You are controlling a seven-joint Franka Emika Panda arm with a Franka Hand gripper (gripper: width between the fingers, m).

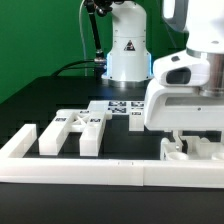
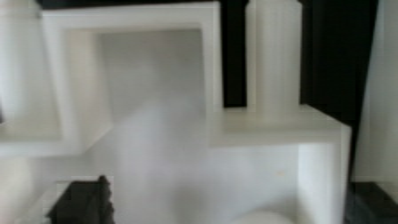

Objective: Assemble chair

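Observation:
Several white blocky chair parts with square tags lie side by side on the black table at the exterior view's left. My gripper is low at the exterior view's right, just behind the border rail, down over more white chair parts. In the wrist view a white chair part with upright bars fills the frame, very close and blurred. Dark fingertips show at its side. The part fills the space between the jaws, and they are opening, not pressing on it.
The long low white border rail runs along the front. The marker board lies flat in the middle behind the parts. The arm's white base stands at the back.

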